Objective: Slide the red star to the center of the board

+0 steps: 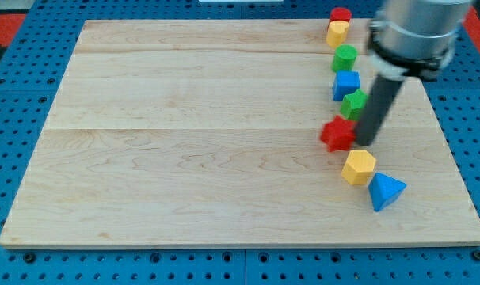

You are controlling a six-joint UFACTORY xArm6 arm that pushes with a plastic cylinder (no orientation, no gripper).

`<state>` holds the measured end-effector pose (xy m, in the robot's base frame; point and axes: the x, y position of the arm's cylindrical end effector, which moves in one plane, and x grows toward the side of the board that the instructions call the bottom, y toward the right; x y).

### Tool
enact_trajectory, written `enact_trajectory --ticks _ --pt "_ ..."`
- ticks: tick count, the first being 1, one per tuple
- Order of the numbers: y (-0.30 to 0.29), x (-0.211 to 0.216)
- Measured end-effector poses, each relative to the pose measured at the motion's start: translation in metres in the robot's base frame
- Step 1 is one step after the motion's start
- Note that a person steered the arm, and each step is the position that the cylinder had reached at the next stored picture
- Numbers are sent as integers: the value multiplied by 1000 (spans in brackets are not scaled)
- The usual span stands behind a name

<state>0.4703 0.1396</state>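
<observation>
My arm ends in a straight dark rod rather than a pincer, so there are no jaws to stand wide or narrow, and nothing is held. My tip (367, 143) sits at the right side of the red star-shaped block (337, 134), touching it or very nearly so; the block's edges are blurred and I cannot tell which. The rod rises from the tip toward the view's top, where it meets the grey cylindrical body of the arm (418, 32).

The red star lies on the pale wooden desk (184, 142), right of the desk's middle and well apart from it. It lies flat, its points soft in outline, a solid red.

The other blocks form a rough column along the view's right. Just above the red star, and partly behind the rod, is a green block (353, 104) whose shape I cannot make out. Above that is a blue block of angular form (346, 84), then a green rounded block (344, 57), then a yellow block (337, 32) and a red block (340, 14) close together at the desk's top edge. Below the red star lie a yellow hexagonal block (358, 167) and, just beside it to the lower right, a blue triangular block (386, 191).

The desk rests on a blue perforated base (34, 261).
</observation>
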Motion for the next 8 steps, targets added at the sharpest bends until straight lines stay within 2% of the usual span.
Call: enact_trajectory --ticks 1,3,4,6,7,8 --pt "-79 13" --pt "-17 -17" --pt "-37 -18" --pt "-57 -74" --pt "-93 -89" --pt "-175 -89"
